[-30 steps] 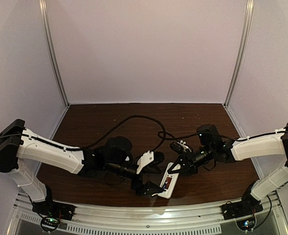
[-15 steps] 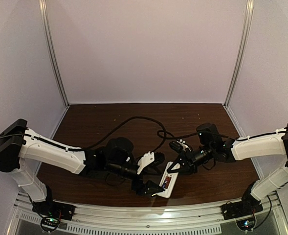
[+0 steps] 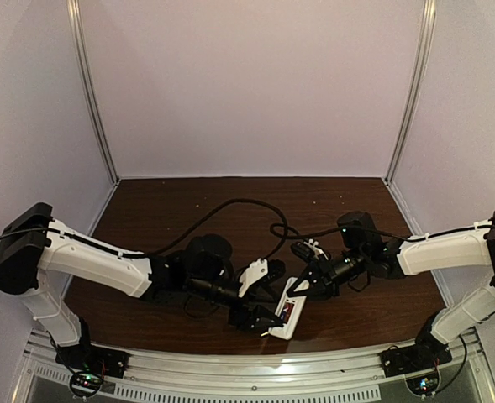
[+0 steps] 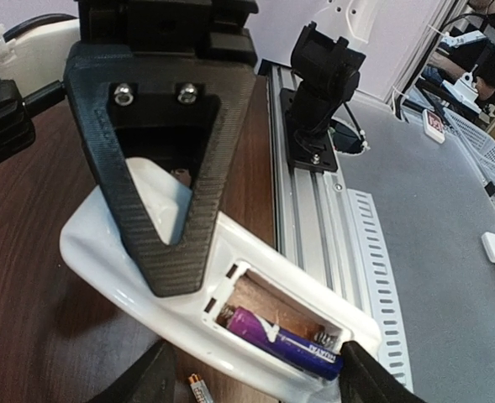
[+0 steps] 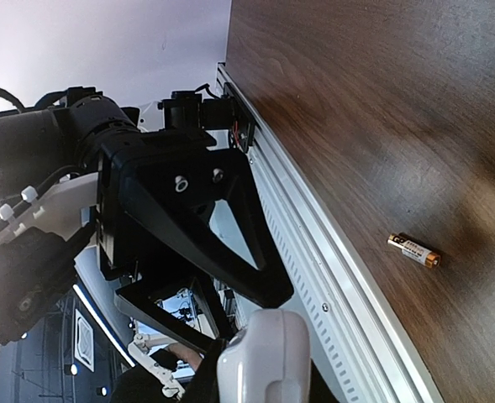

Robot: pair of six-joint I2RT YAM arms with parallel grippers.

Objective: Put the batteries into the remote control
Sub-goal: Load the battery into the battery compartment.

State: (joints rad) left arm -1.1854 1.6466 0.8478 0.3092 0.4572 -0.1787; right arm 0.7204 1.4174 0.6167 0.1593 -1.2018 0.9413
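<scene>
The white remote control (image 3: 290,311) is held back-up in the air near the table's front edge, its battery recess (image 4: 314,315) uncovered. A bluish-purple battery (image 4: 285,341) sits in the nearer slot; the other slot shows bare. The gold battery (image 5: 413,249) lies loose on the wood, and its tip (image 4: 198,390) peeks out beside the remote. My right gripper (image 3: 308,285) is shut on the remote's far end (image 5: 264,357). My left gripper (image 4: 255,388) is open and straddles the recess end, one fingertip (image 4: 366,379) at the remote's corner, the other (image 4: 142,384) clear of it.
The aluminium rail (image 3: 255,365) runs along the table's front edge just beyond the remote. Black cables (image 3: 230,206) loop over the wood behind both arms. Walls enclose the table at the back and sides.
My left gripper's jaws have narrowed around the remote's near end and the arm has edged slightly right. The right gripper and the remote have stayed put.
</scene>
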